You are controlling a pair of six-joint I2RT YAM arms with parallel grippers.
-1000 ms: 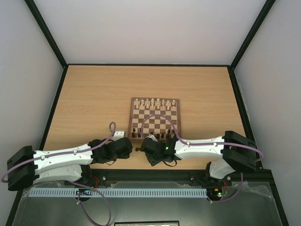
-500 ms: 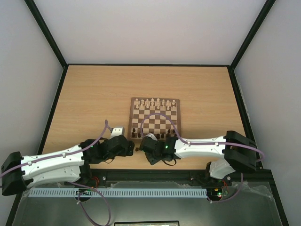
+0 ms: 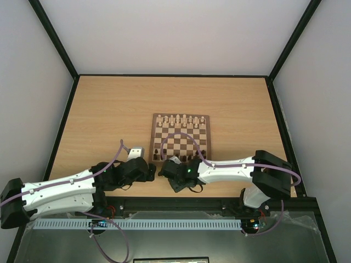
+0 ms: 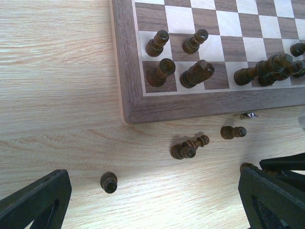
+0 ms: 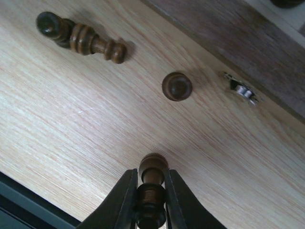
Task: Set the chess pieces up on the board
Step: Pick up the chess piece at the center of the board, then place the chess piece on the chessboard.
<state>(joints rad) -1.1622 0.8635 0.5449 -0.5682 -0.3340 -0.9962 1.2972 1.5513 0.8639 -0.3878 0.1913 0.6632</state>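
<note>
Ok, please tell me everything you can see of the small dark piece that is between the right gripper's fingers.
The dark piece is small and looks like turned wood, dark brown and glossy. It has a rounded end, a narrow neck and a ringed collar. It sits between the two black fingers of the right gripper, which press on its sides. Its rounded end points toward the board. Behind it is the light wooden table. I cannot tell whether it rests there or is lifted.

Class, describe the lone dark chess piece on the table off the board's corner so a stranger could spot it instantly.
Find the chessboard and follow its wooden border to the rounded corner. On the table diagonally off that corner stands one small dark piece. Unlike the pair of dark pieces nearer the board, it stands alone.
</note>
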